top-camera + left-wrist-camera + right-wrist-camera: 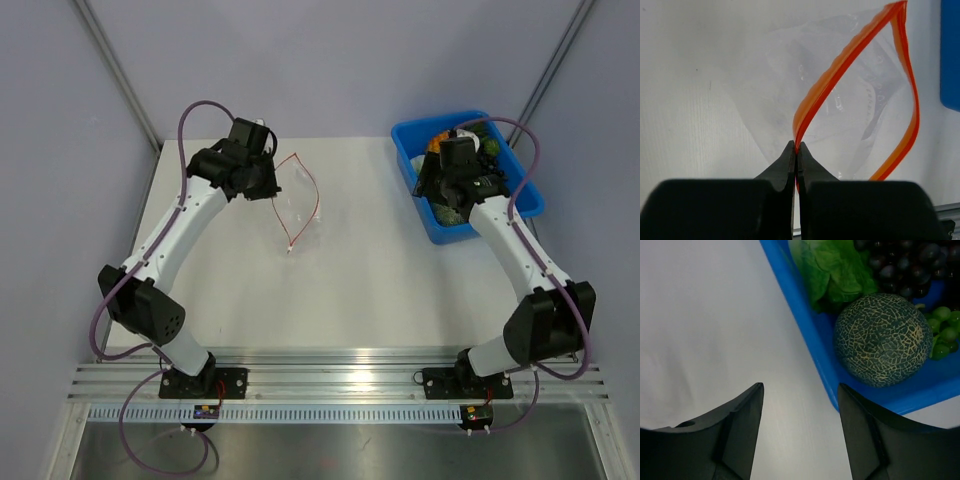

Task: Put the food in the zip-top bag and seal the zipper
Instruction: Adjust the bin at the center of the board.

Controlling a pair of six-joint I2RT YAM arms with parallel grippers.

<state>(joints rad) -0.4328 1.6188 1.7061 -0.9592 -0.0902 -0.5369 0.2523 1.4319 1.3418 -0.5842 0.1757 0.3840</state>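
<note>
The clear zip-top bag (pixel 297 205) hangs from my left gripper above the table at the back, left of centre, its mouth gaping open. My left gripper (pixel 272 190) is shut on the orange-red zipper (pixel 840 70) near the middle of one lip of the mouth and holds it up; the other lip (pixel 912 125) bows away. My right gripper (pixel 800 405) is open and empty above the near-left rim of the blue bin (pixel 805 325). In the bin lie a netted green melon (pixel 882 340), a green leafy piece (pixel 832 267), dark purple grapes (pixel 905 265) and green grapes (pixel 945 330).
The blue bin (pixel 412 160) stands at the back right with my right arm over it. Grey walls and metal posts close the back and sides. An aluminium rail runs along the near edge.
</note>
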